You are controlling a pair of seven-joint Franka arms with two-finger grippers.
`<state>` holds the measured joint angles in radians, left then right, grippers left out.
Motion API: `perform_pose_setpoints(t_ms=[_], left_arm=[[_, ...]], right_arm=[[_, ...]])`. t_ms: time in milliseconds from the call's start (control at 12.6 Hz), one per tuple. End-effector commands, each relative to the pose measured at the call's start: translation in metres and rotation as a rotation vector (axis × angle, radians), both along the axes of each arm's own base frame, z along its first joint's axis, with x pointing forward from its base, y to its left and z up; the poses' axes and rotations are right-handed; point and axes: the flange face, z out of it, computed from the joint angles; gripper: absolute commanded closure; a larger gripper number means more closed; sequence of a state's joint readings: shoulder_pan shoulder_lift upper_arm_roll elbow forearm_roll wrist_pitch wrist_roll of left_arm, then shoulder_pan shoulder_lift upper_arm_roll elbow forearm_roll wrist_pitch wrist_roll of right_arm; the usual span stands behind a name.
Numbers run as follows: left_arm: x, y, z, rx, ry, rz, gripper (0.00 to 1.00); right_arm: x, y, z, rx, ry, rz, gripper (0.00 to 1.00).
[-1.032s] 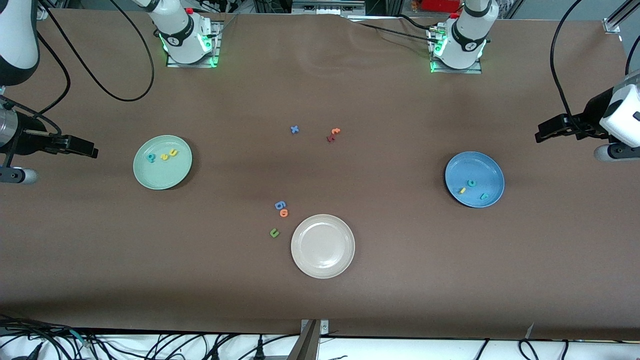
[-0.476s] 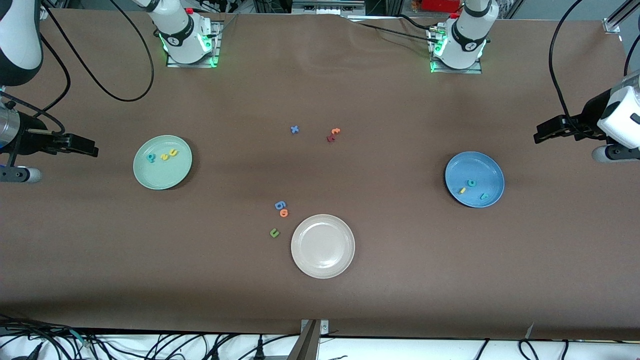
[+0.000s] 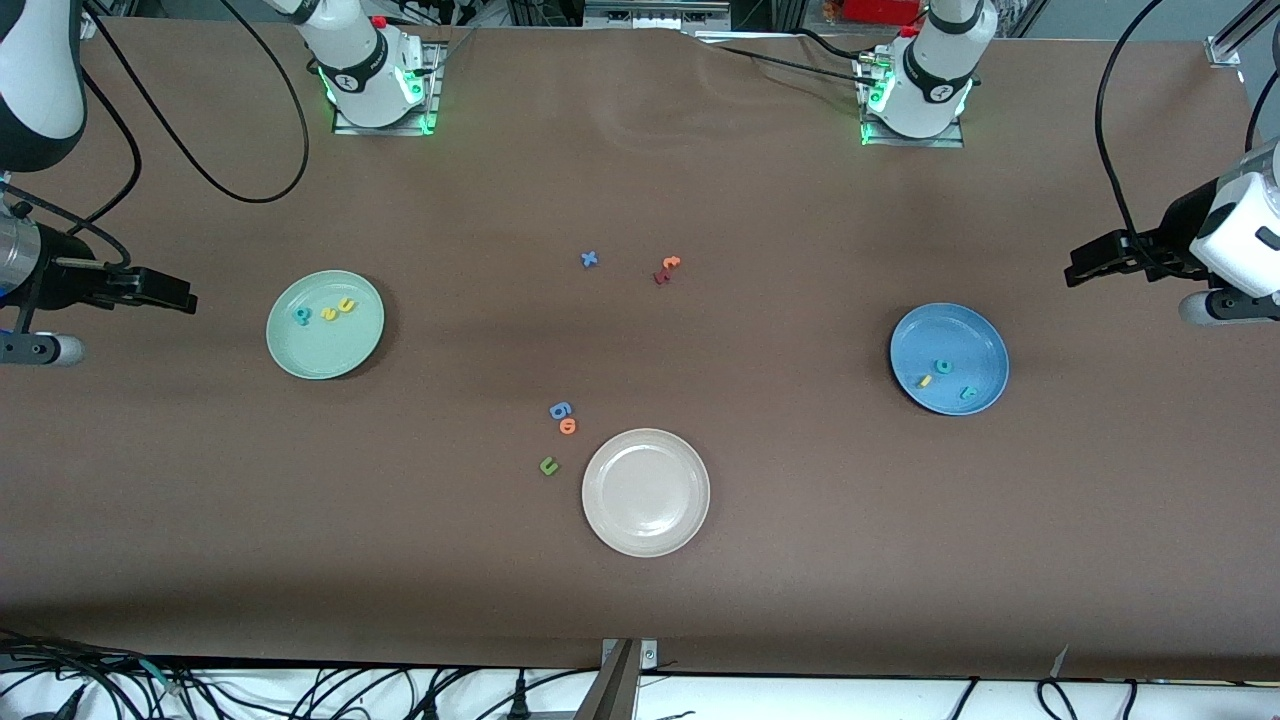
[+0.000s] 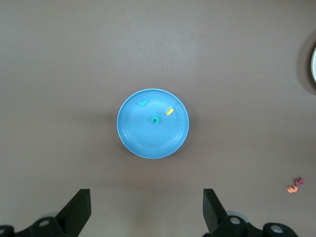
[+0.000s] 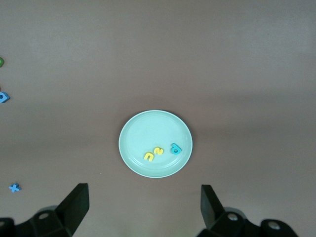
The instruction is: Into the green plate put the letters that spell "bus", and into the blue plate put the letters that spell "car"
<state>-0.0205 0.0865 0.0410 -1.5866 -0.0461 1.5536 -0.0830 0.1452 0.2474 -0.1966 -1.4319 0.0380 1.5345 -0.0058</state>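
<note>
The green plate point(image 3: 325, 352) lies toward the right arm's end and holds the teal "b" point(image 3: 301, 315), the yellow "s" point(image 3: 328, 314) and the yellow "u" point(image 3: 346, 305). The blue plate point(image 3: 962, 335) lies toward the left arm's end and holds the teal "c" point(image 3: 942, 367), the yellow "l" point(image 3: 925, 381) and the teal "r" point(image 3: 967, 393). My right gripper point(image 3: 188, 299) hangs open and empty, off to the side of the green plate point(image 5: 148, 131). My left gripper point(image 3: 1070, 271) is likewise open and empty, off to the side of the blue plate point(image 4: 148, 140).
A beige-white plate point(image 3: 645, 535) sits nearest the front camera. Beside it lie a green "u" point(image 3: 548, 465), an orange "o" point(image 3: 568, 426) and a blue "g" point(image 3: 560, 410). Farther off mid-table are a blue "x" point(image 3: 589, 259), an orange "t" point(image 3: 670, 263) and a dark red letter point(image 3: 660, 277).
The left arm's hand has barely moved; the right arm has barely moved. Plates and letters lie where they were.
</note>
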Motion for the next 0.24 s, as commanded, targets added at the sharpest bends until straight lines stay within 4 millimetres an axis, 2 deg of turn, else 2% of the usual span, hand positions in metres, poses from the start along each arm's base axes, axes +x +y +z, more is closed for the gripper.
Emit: perform_pose_setpoints(t_ms=[0, 159], left_arm=[[-0.0025, -0.0025, 0.0023, 0.004, -0.009, -0.012, 0.00], [-0.0022, -0.0025, 0.0031, 0.004, -0.012, -0.012, 0.00]], right_arm=[[-0.0057, 0.0040, 0.0070, -0.001, -0.006, 0.016, 0.00], [-0.0057, 0.0040, 0.0064, -0.001, -0.006, 0.013, 0.00]])
